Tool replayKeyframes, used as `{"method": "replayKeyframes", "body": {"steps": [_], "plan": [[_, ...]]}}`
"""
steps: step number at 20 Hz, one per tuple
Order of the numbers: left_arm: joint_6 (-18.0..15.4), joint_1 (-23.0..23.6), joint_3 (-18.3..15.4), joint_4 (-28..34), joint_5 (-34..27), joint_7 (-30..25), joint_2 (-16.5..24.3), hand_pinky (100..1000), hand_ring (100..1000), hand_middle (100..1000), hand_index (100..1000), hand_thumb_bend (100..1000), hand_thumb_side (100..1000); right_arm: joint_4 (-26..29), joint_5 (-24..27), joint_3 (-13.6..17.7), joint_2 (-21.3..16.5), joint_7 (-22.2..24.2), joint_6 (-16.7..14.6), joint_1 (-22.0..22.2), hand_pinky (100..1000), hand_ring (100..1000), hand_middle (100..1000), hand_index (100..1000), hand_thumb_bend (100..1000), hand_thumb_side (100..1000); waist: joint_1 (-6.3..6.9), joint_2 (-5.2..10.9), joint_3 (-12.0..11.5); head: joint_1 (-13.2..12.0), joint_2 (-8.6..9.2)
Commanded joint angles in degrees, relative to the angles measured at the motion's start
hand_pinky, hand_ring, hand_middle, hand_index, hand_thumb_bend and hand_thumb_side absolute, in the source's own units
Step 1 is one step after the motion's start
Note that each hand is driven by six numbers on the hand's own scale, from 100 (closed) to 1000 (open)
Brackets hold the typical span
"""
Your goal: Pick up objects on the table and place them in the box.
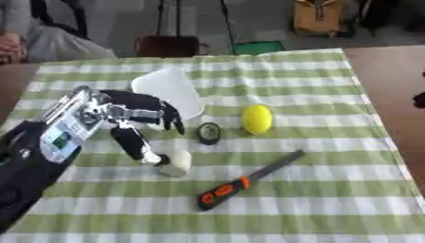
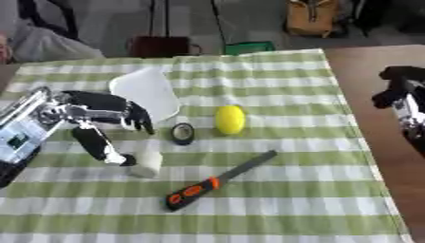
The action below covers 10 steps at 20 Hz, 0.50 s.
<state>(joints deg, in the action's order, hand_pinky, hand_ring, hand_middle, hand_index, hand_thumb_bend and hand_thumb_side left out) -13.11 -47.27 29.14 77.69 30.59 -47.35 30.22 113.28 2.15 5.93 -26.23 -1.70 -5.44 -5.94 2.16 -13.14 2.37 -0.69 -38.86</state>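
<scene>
1. Counter (image 1: 332,156): covered by a green-and-white striped cloth that fills most of the frame; bare brown surface shows at the right edge.
2. Left hand (image 1: 137,114): comes in from the lower left of the frame. Fingers curved downward above the cloth, thumb stretched down so its tip touches the white cylinder; nothing is enclosed in the grasp.
3. Right hand (image 2: 402,92): at the right edge of the frame, over the bare brown surface, well apart from the objects. Its fingers are partly open.
4. White box (image 1: 170,90): pale, tilted, upper centre-left, just behind the left hand.
5. Tool with orange-and-black handle (image 1: 247,179): lies diagonally, lower centre, blade toward the upper right.
6. Yellow ball (image 1: 256,118): centre, just right of the tape roll.
7. White cylinder (image 1: 176,163): centre-left, at the thumb tip.
8. Black tape roll (image 1: 209,133): flat on the cloth, centre.
</scene>
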Motion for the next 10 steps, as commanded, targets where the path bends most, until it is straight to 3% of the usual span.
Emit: {"method": "replayKeyframes", "body": {"steps": [1, 10], "plan": [[-0.40, -0.56, -0.11, -0.05, 0.77, 0.00, 0.76, 764, 779, 795, 847, 438, 371, 1.31, 0.23, 0.17, -1.58, -0.02, -0.22, -0.11, 584, 580, 709, 764, 211, 606, -0.23, 1.23, 0.02, 0.07, -0.14], [-0.45, 0.17, -0.08, -1.82, 2.42, 2.11, -0.79, 751, 766, 773, 841, 436, 357, 1.31, 0.24, 0.11, -1.39, 0.03, -0.18, -0.21, 583, 580, 709, 765, 211, 606, -0.26, 1.05, 0.14, -0.03, -0.12]]}}
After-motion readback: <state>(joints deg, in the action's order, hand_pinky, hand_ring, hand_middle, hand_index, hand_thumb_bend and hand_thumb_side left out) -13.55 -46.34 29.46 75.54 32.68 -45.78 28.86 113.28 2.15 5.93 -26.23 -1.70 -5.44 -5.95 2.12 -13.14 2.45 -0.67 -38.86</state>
